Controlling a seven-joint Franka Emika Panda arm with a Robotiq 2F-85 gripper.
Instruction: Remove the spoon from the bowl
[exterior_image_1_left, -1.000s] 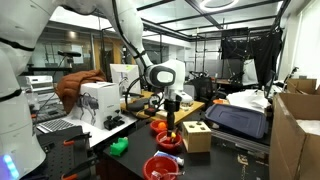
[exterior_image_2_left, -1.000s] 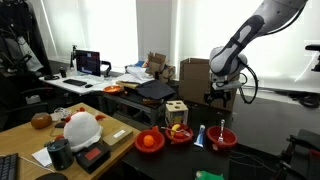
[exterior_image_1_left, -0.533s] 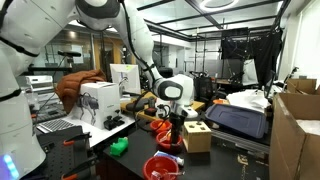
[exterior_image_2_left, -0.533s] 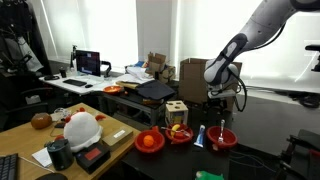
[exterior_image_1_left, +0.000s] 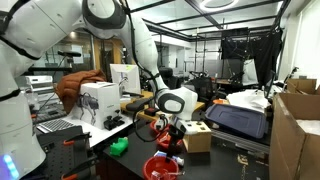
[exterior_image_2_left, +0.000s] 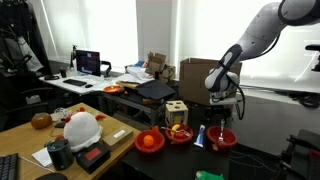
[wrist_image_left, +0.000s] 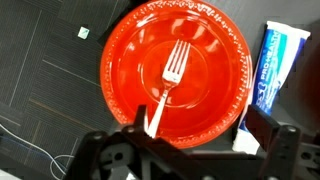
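Dark table (wrist_image_left: 40, 60), cluttered lab behind. Arm has come down in the last 1 s; jaws now hang just above the red bowl (wrist_image_left: 215, 60), spread wide, holding nothing. White fork (wrist_image_left: 168, 85) lies at the bowl's centre, handle toward the jaws: approach nearly done, grasp pending.

Your wrist cam looks straight down, close; red bowl (wrist_image_left: 210, 60) fills about a third of frame. Both exterior views stand back, approx. level, facing arm (exterior_image_1_left: 100, 14) from diff. sides; they share arm & tan box (exterior_image_1_left: 197, 137) near mid-frame.
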